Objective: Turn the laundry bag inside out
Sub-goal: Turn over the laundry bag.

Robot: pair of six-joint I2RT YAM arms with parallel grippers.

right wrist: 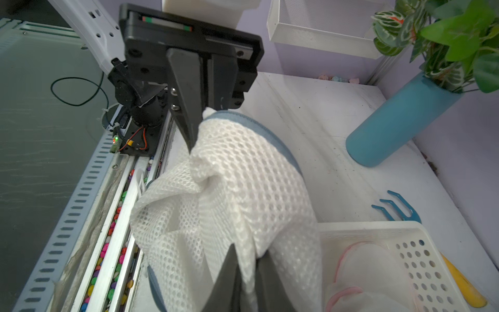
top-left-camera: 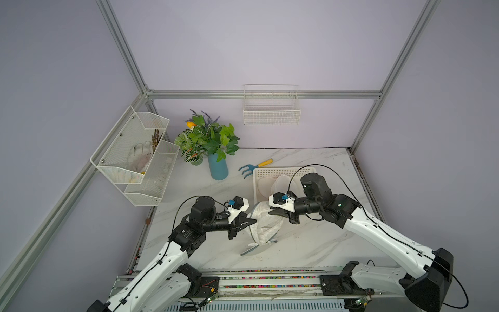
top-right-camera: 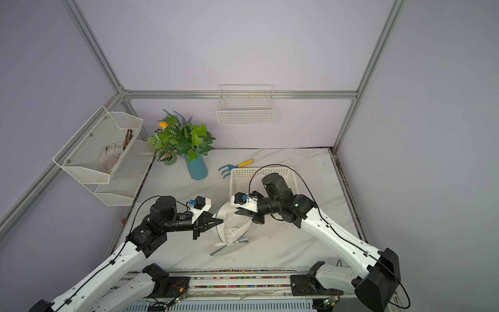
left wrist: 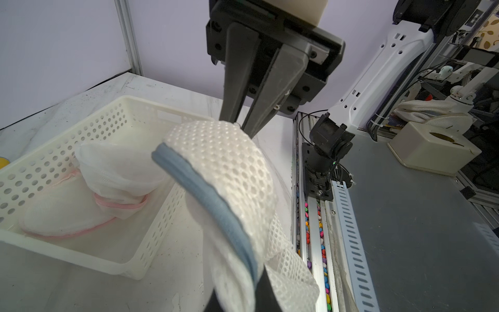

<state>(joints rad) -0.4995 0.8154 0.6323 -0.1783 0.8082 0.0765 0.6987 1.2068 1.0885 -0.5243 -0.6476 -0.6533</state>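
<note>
Your left hand (top-left-camera: 253, 222) and your right hand (top-left-camera: 270, 212) are both pressed together, each pinching the white mesh laundry bag (top-left-camera: 266, 225) from its own side. The bag hangs bunched between them above the table (top-left-camera: 310, 243), just beside the white basket (top-left-camera: 283, 170).

I see open marble tabletop (top-left-camera: 318, 243) front and right of laundry bag (top-left-camera: 266, 221); perforated basket (top-left-camera: 283, 170) just behind it, rake (top-left-camera: 247, 169) and vase (top-left-camera: 218, 168) guarding far left.
</note>
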